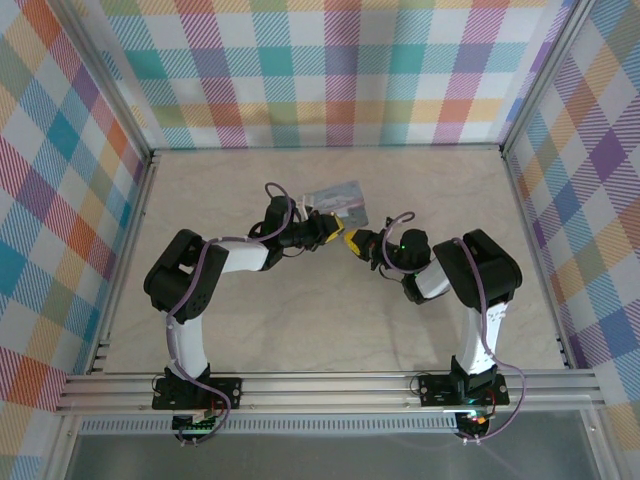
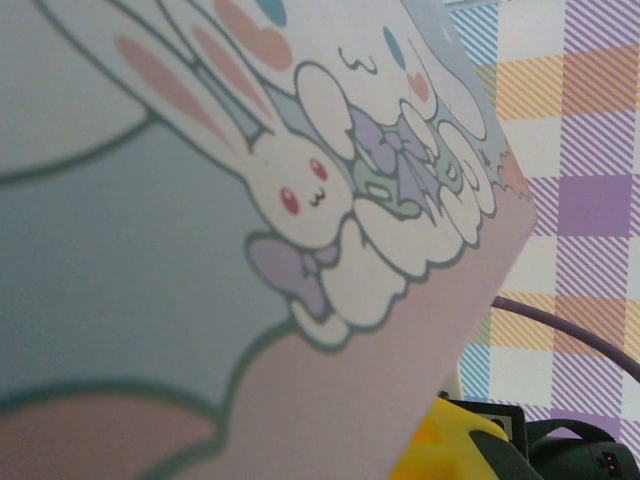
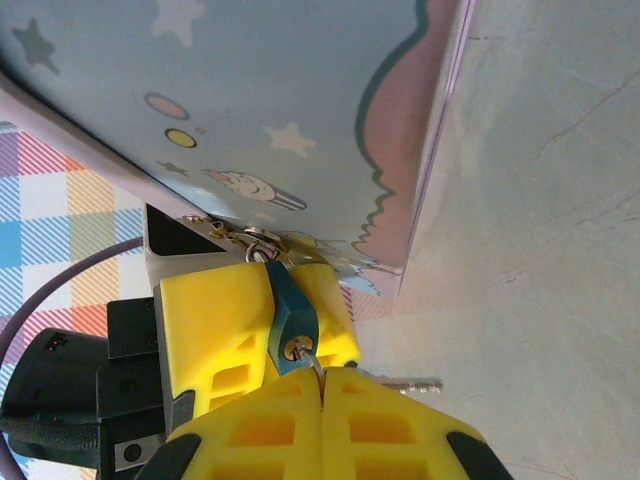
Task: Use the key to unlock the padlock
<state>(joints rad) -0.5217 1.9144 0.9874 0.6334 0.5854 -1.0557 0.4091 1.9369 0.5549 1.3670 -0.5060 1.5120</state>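
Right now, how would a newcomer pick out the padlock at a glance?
Find the big pale-blue cartoon tin across the top of the right wrist view. At the clasp on its lower edge sits the padlock, tiny and dark blue with a brass keyhole, unlike the bright yellow fingers around it.

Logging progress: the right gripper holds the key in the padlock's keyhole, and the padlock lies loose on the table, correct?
Not loose: the padlock hangs from the clasp on the light-blue tin, as the right wrist view shows. The right gripper does hold the key in its keyhole.
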